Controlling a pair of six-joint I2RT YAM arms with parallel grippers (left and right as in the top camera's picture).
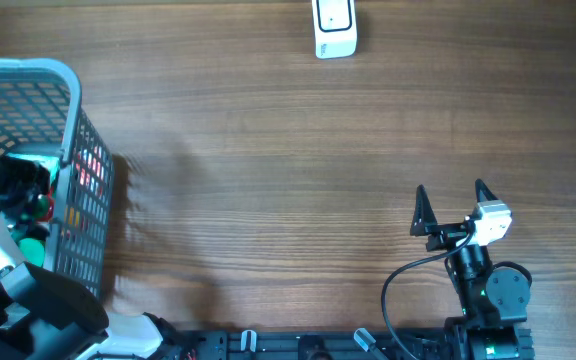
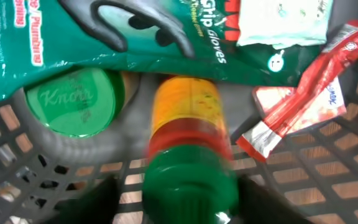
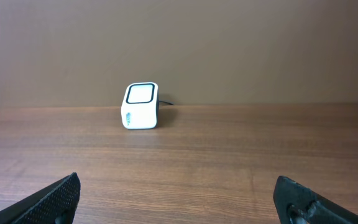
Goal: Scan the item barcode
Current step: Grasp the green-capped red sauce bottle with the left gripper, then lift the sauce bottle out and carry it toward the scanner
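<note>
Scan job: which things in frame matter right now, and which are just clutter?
In play: green-capped bottle, straddled by the left gripper; scanner; right gripper, open.
Lying about: Knorr tub, gloves pack, red sachet, white packet, all in the basket.

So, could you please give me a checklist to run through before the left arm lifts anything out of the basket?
1. The green-capped bottle lies between the fingers of the left gripper: ok.
2. Grip firm on the bottle: cannot tell, the view is blurred.
3. Bottle free of the gloves pack: not ok, the pack overlaps its far end.
4. Barcode on the bottle located: cannot tell.
5. The barcode scanner stands unobstructed on the table: ok.
6. The right gripper is open, far from the basket: ok.
</note>
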